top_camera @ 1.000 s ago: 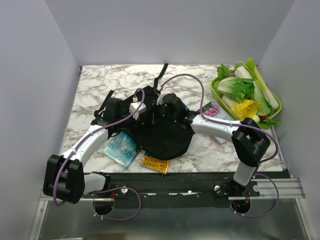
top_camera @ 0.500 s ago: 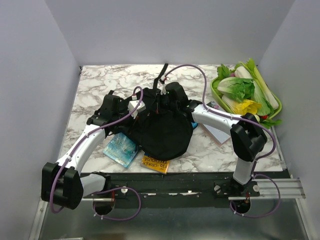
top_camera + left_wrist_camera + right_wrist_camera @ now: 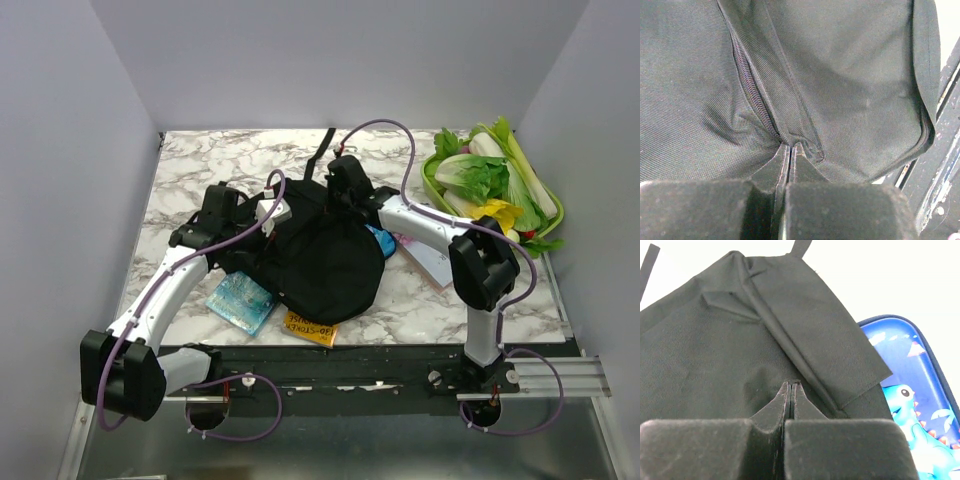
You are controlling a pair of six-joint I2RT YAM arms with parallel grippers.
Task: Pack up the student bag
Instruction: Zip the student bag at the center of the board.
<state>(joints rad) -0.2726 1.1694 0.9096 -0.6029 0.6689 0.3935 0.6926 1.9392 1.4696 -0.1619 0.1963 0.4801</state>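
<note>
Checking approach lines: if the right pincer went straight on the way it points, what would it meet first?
The bag: the right pincer is shut with its tips at the black fabric, apparently pinching a fold. The blue pencil case lies off to the side.

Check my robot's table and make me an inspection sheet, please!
Surface: marble table, crowded in the middle.
Job's things: black student bag mid-table; teal book and yellow book at its near edge; pink notebook and blue dinosaur pencil case to its right.
Clutter: green tray of vegetables, far right corner.
Jaws: left jaws and right jaws both shut, pinching bag fabric.
Cables: purple cables loop along both arms.
Surroundings: plain pale walls on three sides.
</note>
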